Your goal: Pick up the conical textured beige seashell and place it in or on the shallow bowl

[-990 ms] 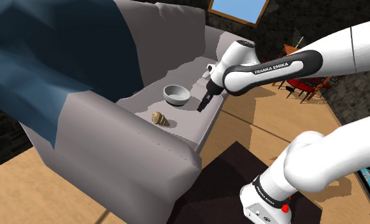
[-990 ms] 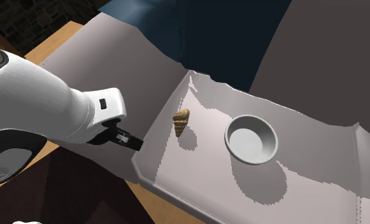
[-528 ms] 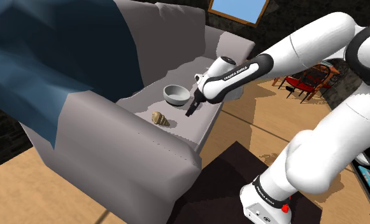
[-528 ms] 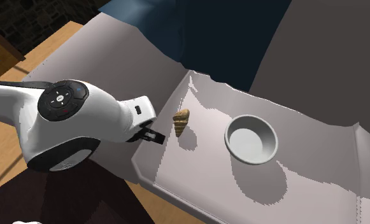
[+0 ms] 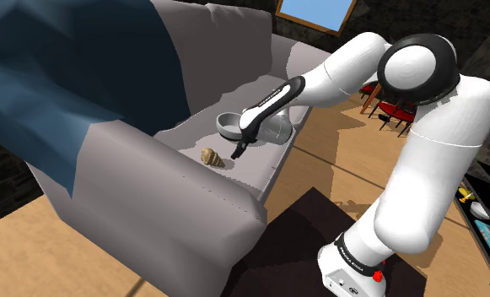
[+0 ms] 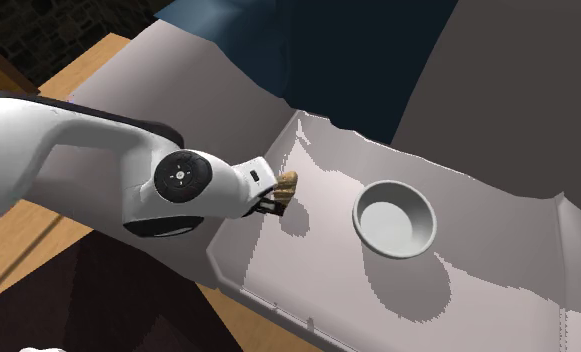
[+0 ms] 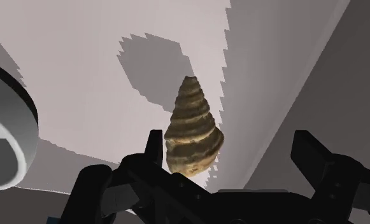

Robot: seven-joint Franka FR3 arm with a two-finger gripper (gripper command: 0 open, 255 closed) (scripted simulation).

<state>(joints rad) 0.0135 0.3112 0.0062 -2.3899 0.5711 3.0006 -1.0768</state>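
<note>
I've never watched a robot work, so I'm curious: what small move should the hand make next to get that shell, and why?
Probably ease the gripper a little forward onto the seashell, centring it. Its fingers stand open, and the seashell lies just ahead, nearer one finger, not yet clasped.

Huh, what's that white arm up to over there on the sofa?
The white robot arm is reaching for a ridged beige seashell lying on the grey sofa seat. Its black gripper is open and right at the seashell, fingers apart and not clasping it. The shallow grey bowl, where the seashell is meant to go, sits empty a little further along the seat.
</note>
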